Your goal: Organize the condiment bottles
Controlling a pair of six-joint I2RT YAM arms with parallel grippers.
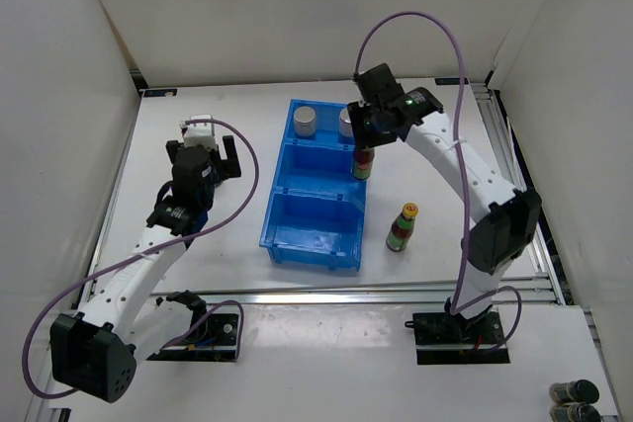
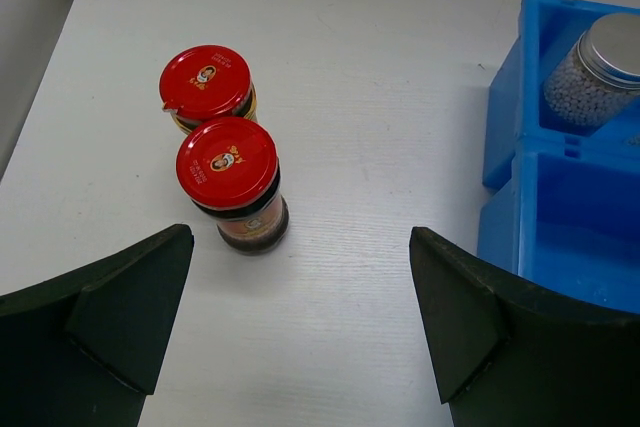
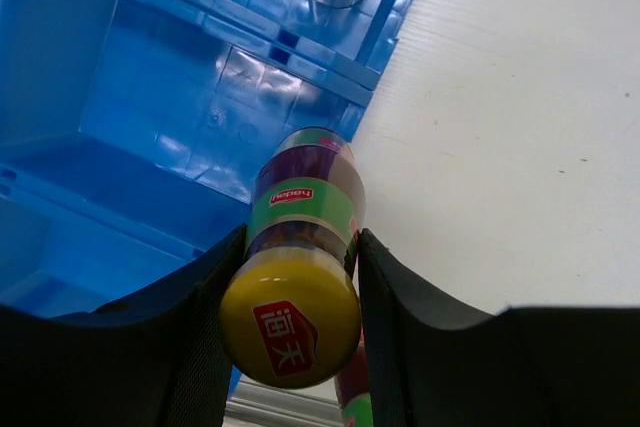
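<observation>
My right gripper [image 1: 367, 137] [image 3: 300, 247] is shut on a slim dark bottle with a yellow cap and green label [image 1: 363, 163] [image 3: 300, 209]. It holds the bottle upright over the right side of the blue bin's middle compartment [image 1: 315, 173]. A second yellow-capped bottle [image 1: 401, 227] [image 3: 352, 397] stands on the table right of the bin. Two silver-capped bottles [image 1: 306, 122] [image 1: 348, 123] stand in the far compartment. My left gripper [image 1: 203, 148] [image 2: 300, 247] hangs open above the table. Just ahead of it are two squat red-capped jars [image 2: 228, 159] [image 2: 205, 82], touching each other.
The blue three-compartment bin [image 1: 272, 214] [image 2: 520, 77] [image 3: 150, 77] lies mid-table; its near compartment holds nothing. White walls enclose the table on the left, back and right. An aluminium rail [image 1: 396, 294] runs along the near edge.
</observation>
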